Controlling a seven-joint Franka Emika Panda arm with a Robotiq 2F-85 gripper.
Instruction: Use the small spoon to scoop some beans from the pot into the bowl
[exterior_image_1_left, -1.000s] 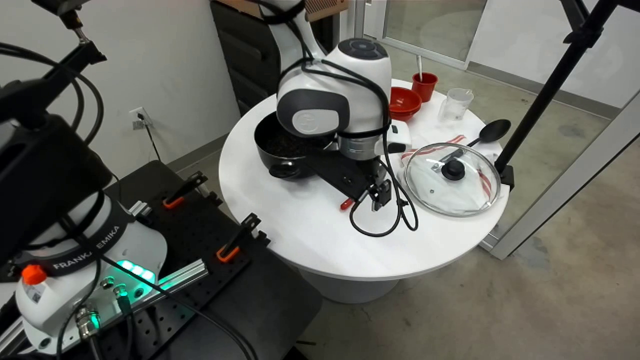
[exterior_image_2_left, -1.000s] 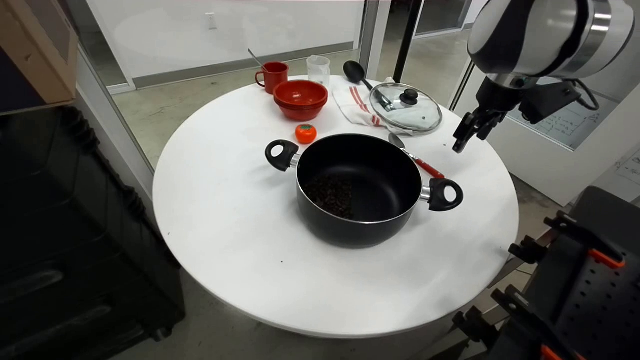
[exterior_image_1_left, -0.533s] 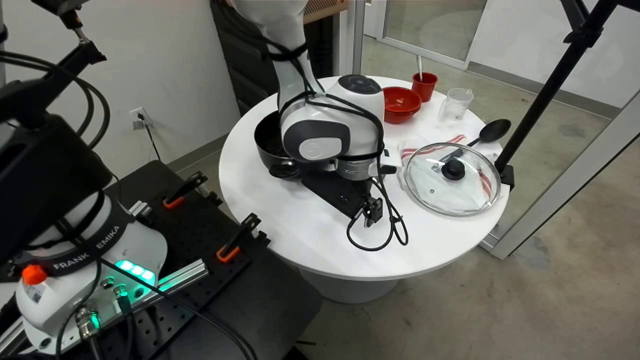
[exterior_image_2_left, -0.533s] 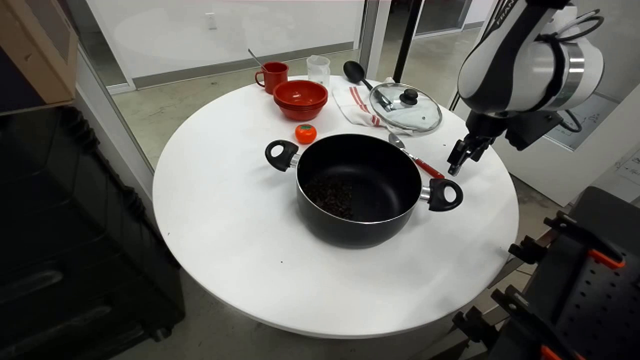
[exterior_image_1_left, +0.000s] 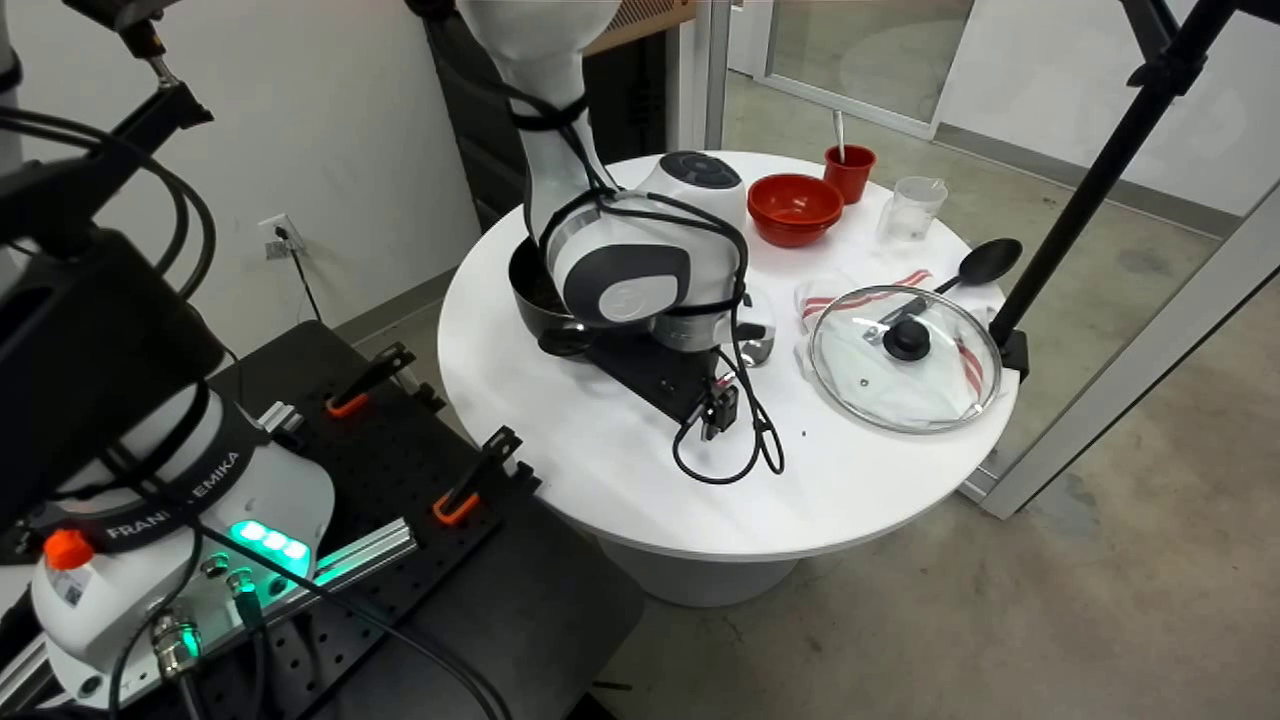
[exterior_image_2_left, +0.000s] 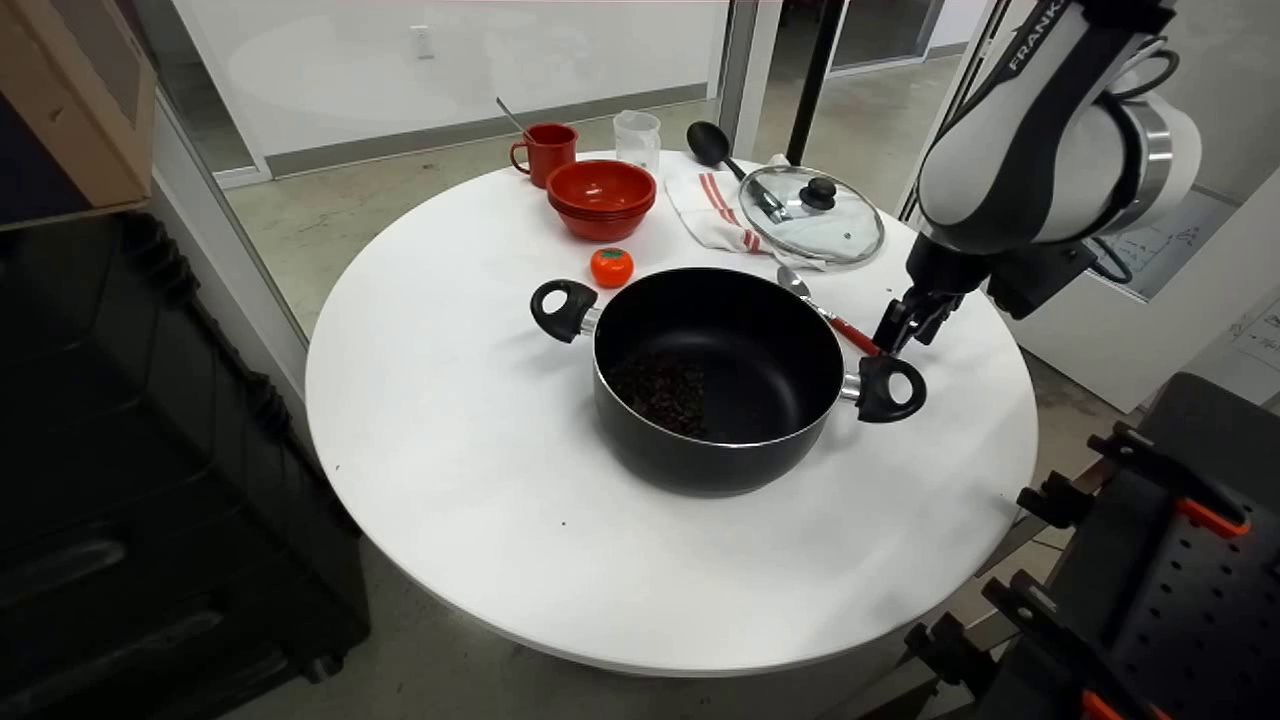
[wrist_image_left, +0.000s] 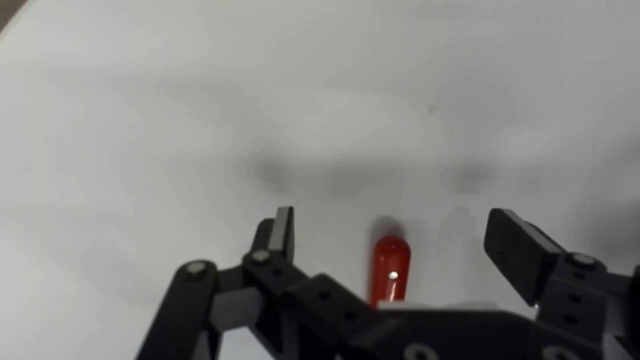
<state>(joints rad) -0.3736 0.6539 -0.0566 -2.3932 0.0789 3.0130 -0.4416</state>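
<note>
The small spoon lies on the table beside the pot; its red handle (wrist_image_left: 391, 270) and grey head (exterior_image_2_left: 793, 282) point away from each other. Above the handle's end, my gripper (wrist_image_left: 392, 227) stands open, one finger on either side with gaps between. The lower part of the handle is hidden behind the gripper body in the wrist view. The black pot (exterior_image_2_left: 720, 465) has dark beans (exterior_image_2_left: 660, 393) on one side of its floor. A red bowl (exterior_image_2_left: 601, 205), seemingly the top of a stack, stands behind it and also shows in an exterior view (exterior_image_1_left: 793, 208).
The pot's side handle (exterior_image_2_left: 892, 390) is close to my gripper. A tomato-like ball (exterior_image_2_left: 611, 267) sits between pot and bowl. Farther back are a red mug (exterior_image_2_left: 552, 155), a clear container (exterior_image_2_left: 637, 140), a striped towel (exterior_image_2_left: 705, 215), a black ladle-like spoon (exterior_image_2_left: 710, 145) and a glass lid (exterior_image_2_left: 815, 225).
The arm has come down and across toward the pot, bringing the open gripper from beside the spoon to over its red handle's end. The spoon, pot and bowl have not moved.
</note>
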